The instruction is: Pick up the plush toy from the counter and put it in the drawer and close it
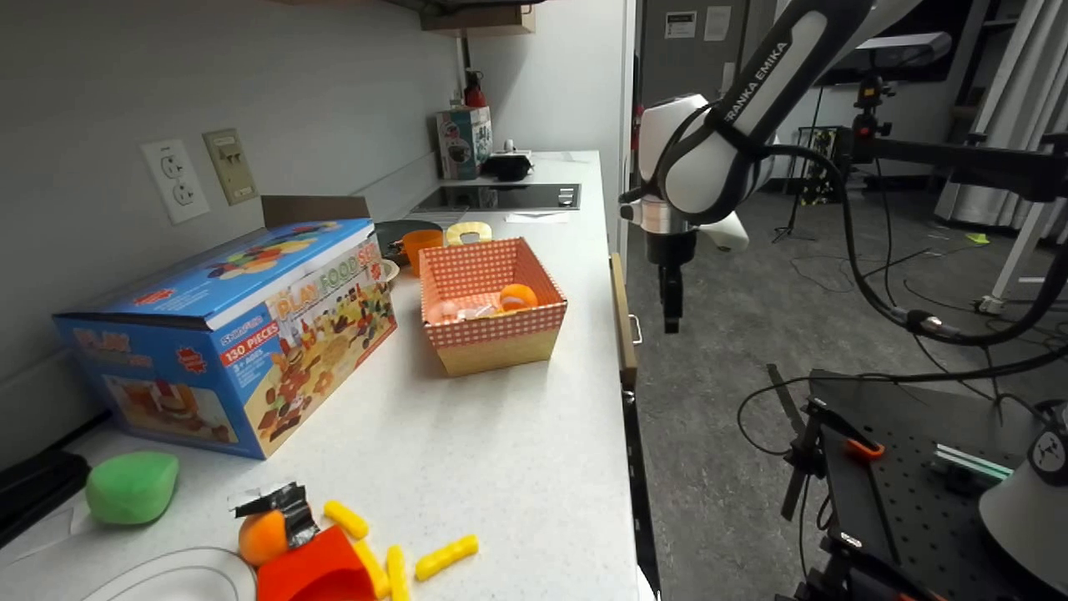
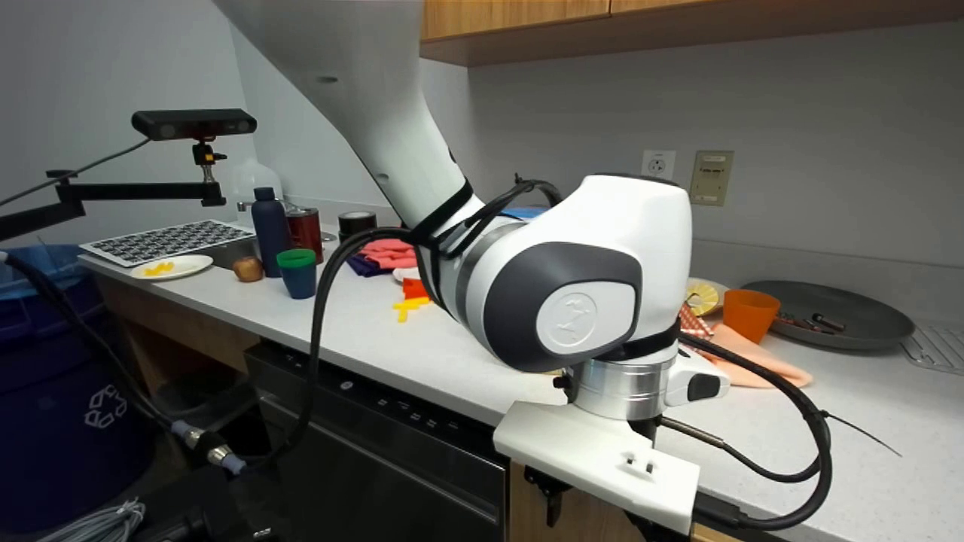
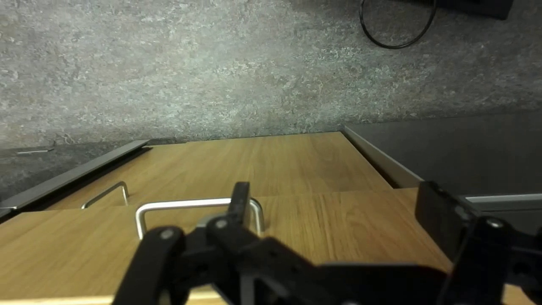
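Note:
The plush toy does not show in any view; it is hidden or out of view. The white counter (image 1: 517, 434) also shows in an exterior view (image 2: 354, 331). The drawer's wood front (image 1: 622, 325) stands at the counter's edge, with its metal handle (image 1: 637, 329) facing out. Its inside is hidden. In the wrist view the drawer front (image 3: 322, 228) and handle (image 3: 186, 204) lie below my gripper (image 3: 338, 205). The gripper is open and empty, its left finger overlapping the handle's right end; contact cannot be told. In an exterior view the gripper (image 1: 672, 324) points down outside the drawer front.
A red checked basket (image 1: 492, 338) holding an orange ball (image 1: 518, 296) stands on the counter near the drawer. A play food box (image 1: 242, 334) stands by the wall. A green ball (image 1: 133, 487) and yellow sticks (image 1: 446, 557) lie nearer the camera. A dishwasher (image 2: 376, 436) is beside the drawer.

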